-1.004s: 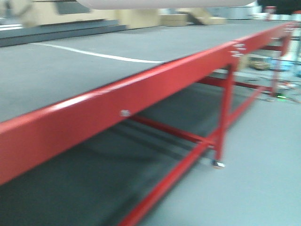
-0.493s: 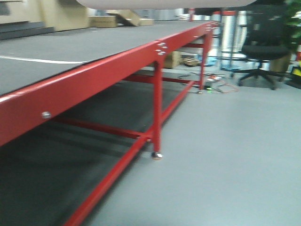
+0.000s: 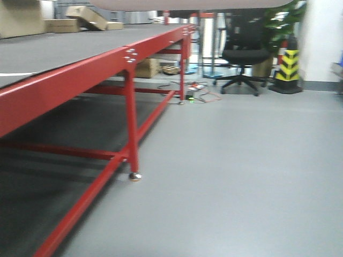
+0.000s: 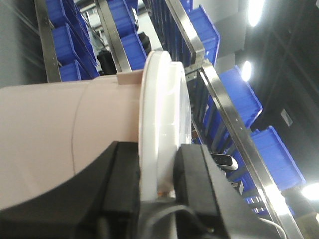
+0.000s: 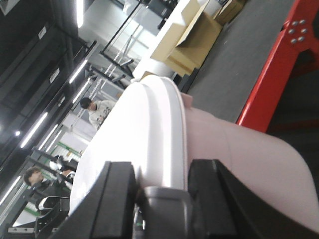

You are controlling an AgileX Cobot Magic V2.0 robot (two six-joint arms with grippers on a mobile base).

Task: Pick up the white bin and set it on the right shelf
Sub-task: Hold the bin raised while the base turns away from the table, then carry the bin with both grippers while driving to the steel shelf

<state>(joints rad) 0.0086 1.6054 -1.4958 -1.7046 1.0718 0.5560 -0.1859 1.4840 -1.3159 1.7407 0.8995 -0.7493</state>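
Observation:
The white bin hangs between both arms. In the front view only its pale underside (image 3: 187, 4) shows along the top edge. In the left wrist view my left gripper (image 4: 158, 152) is shut on the rim, with the pinkish wall (image 4: 50, 129) on one side and the white lid (image 4: 162, 99) on the other. My right gripper (image 5: 162, 172) is shut on the opposite rim, between the lid (image 5: 134, 129) and the wall (image 5: 239, 159). Steel rack rails (image 4: 224, 99) run behind the bin; I cannot tell if they belong to the right shelf.
A long red-framed table (image 3: 80, 75) with a grey top fills the left. Its leg (image 3: 131, 128) stands on the grey floor. A black office chair (image 3: 244, 56) and a yellow-black cone (image 3: 288, 67) stand at the back. Blue bins (image 4: 239, 97) fill the racks. Cardboard boxes (image 5: 189, 40) lie on the table.
The front view has swung to the right: the red table slid left, and the chair, then the cone and the open floor, came into view. The bin stays at the top edge.

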